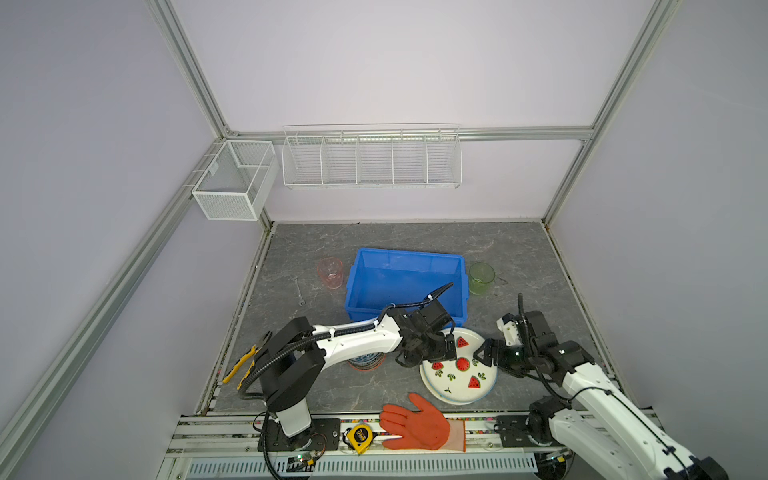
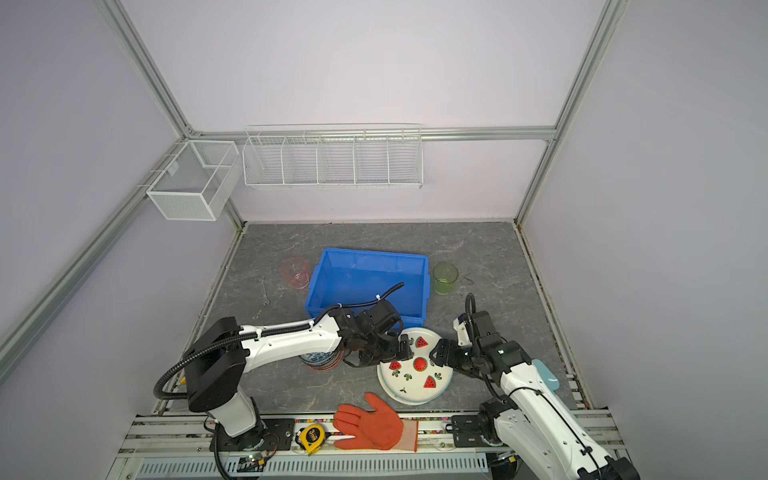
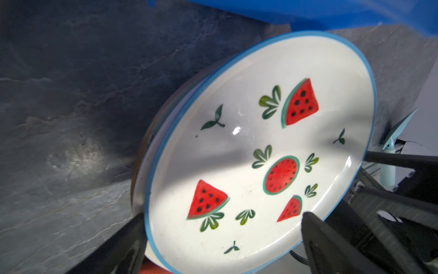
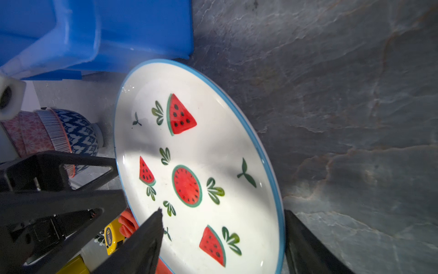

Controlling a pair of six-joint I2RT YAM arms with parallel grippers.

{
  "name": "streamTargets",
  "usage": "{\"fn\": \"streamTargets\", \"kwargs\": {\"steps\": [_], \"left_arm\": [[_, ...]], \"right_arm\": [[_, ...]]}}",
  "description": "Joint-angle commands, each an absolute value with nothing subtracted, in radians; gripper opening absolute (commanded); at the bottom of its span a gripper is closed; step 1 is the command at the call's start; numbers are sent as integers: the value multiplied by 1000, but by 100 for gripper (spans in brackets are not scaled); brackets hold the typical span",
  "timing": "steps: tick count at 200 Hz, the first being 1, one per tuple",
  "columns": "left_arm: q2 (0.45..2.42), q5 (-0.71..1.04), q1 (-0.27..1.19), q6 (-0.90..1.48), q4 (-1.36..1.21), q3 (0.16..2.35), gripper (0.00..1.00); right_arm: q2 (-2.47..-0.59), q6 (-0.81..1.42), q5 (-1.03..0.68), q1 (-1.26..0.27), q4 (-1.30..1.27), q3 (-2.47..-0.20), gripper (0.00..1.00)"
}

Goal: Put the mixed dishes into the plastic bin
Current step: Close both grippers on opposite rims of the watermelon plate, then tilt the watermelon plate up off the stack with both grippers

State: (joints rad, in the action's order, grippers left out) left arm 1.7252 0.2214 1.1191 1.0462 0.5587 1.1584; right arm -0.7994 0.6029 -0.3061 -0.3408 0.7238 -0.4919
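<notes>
Over grey slate (image 1: pixel 415 237), left tool (image 3: pixel 224 214) and right tool (image 4: pixel 222 211) gape wide (both straddle the watermelon plate (image 1: pixel 457 384)).

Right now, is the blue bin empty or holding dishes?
Empty where visible: the blue bin shows bare floor in both top views; left arm hides its near edge.

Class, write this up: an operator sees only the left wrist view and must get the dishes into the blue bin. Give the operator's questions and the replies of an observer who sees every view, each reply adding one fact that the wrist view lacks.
Operator: I see only the outside of the blue bin. Is anything in it?
Observer: No dishes show inside it in either top view.
Operator: Besides the watermelon plate, what else is close by?
Observer: A stack of patterned bowls stands just left of that plate in a top view.
</notes>
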Motion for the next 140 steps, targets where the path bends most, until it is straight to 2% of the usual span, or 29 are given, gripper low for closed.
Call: {"fn": "streamTargets", "kwargs": {"steps": [1,73,140], "left_arm": [[1763,256,1126,1068,480,1204,99],[1773,262,1127,1069,479,1223,99],[1778,268,1127,1072,470,1229,99]], "right_arm": [[-782,622,-410,-349,680,-538,78],[-755,623,-397,-348,696,-542,69],[-733,647,-409,-350,689,-546,55]]}}
